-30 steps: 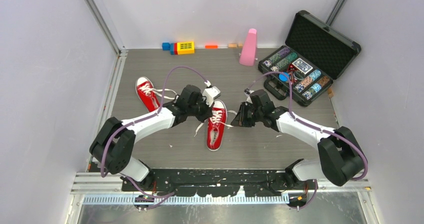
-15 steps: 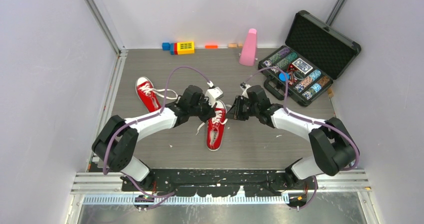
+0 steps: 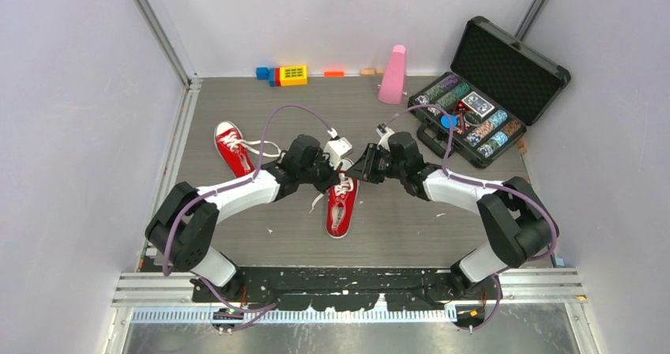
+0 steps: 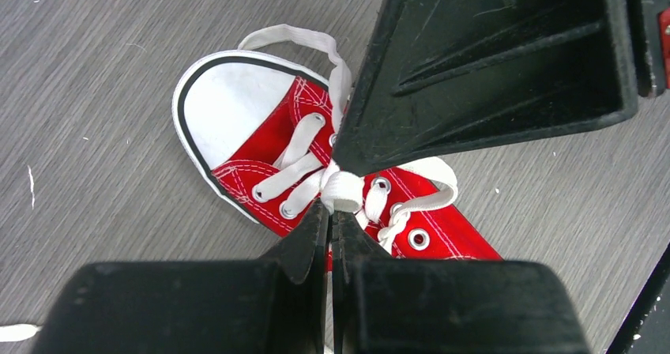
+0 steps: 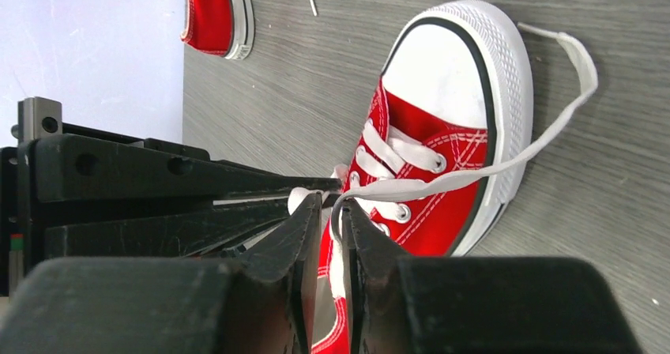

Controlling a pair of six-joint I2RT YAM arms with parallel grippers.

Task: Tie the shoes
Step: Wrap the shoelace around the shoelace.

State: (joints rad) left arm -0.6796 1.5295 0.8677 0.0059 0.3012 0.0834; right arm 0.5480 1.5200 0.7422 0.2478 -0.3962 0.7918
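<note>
One red shoe [image 3: 340, 208] with white laces lies mid-table, toe toward the back wall; it also shows in the left wrist view [image 4: 237, 109] and the right wrist view [image 5: 450, 77]. The second red shoe [image 3: 231, 148] lies apart at the left, its edge in the right wrist view [image 5: 213, 10]. My left gripper [image 3: 330, 174] [image 4: 332, 208] is shut on a white lace loop [image 4: 341, 190] over the eyelets. My right gripper [image 3: 360, 171] [image 5: 332, 204] meets it tip to tip, jaws nearly closed on a lace strand [image 5: 474, 172] that runs out past the toe cap.
An open black case of poker chips [image 3: 482, 93] stands at the back right. A pink metronome [image 3: 393, 75] and coloured blocks [image 3: 288, 75] stand along the back wall. Walls close in on the left and right.
My right gripper has moved left from beside the shoe until it meets the left gripper over the laces. The left gripper and both shoes have stayed put.
</note>
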